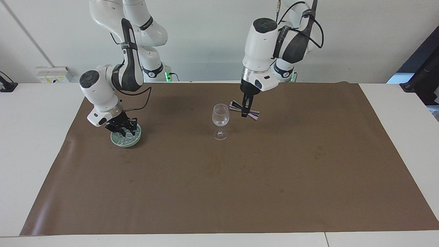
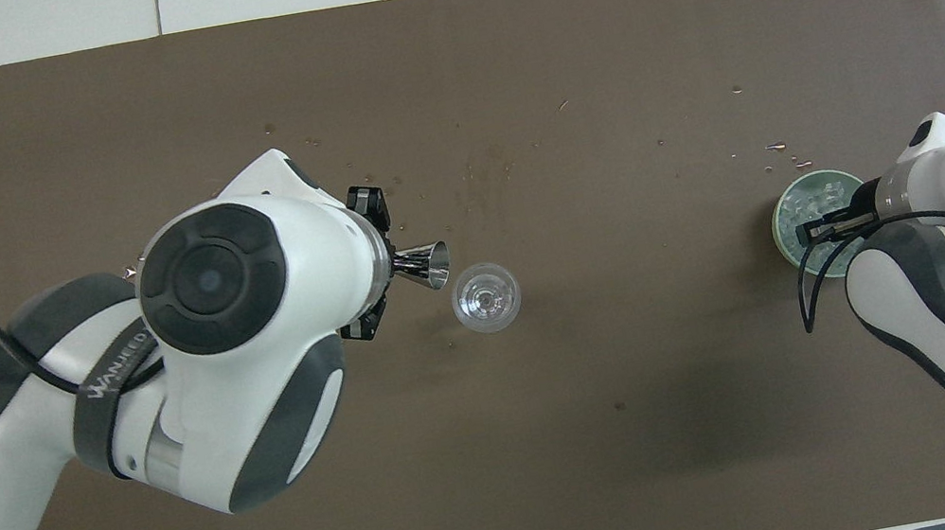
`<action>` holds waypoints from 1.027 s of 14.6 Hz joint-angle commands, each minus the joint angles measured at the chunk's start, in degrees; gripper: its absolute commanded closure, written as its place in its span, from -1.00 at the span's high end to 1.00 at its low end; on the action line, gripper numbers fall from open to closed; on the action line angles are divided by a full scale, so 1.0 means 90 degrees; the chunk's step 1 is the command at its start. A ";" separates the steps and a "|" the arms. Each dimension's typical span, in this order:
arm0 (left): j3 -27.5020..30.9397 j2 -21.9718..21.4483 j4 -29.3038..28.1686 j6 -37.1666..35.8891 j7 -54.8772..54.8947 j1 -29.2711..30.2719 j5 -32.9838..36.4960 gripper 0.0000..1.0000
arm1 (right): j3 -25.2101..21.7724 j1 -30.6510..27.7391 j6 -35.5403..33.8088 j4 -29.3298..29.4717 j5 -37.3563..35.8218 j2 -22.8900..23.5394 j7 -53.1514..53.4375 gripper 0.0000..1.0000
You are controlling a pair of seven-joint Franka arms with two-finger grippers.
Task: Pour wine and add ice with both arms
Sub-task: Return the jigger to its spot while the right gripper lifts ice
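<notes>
Left gripper (image 1: 244, 110): grips the metal cup (image 1: 244, 110) sideways beside the glass (image 1: 220, 120), mid-mat.
Right gripper (image 1: 120, 128): down in the ice (image 1: 127, 136) dish (image 1: 135, 140), spread to grab.

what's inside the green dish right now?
The green dish holds ice, small clear cubes. The right gripper is down in the dish and covers part of it, so what lies under its fingers, and whether it has a cube, cannot be seen.
</notes>
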 commanded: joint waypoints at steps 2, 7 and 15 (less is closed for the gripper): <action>-0.0049 -0.0127 -0.0112 -0.0381 0.1467 0.1136 -0.1782 -1.00 | 0.0030 -0.0072 0.0136 -0.0130 0.0124 -0.0065 -0.0242 -0.38; -0.0029 -0.0548 -0.1263 -0.0430 0.3955 0.2826 -0.4254 -1.00 | 0.0030 -0.0072 0.0136 -0.0120 0.0115 -0.0065 -0.0281 -0.71; -0.0059 0.1040 -0.1130 -0.2057 0.5990 0.5306 -0.6568 -1.00 | 0.0039 -0.0004 -0.1286 0.0863 0.0115 -0.0202 -0.0184 -0.72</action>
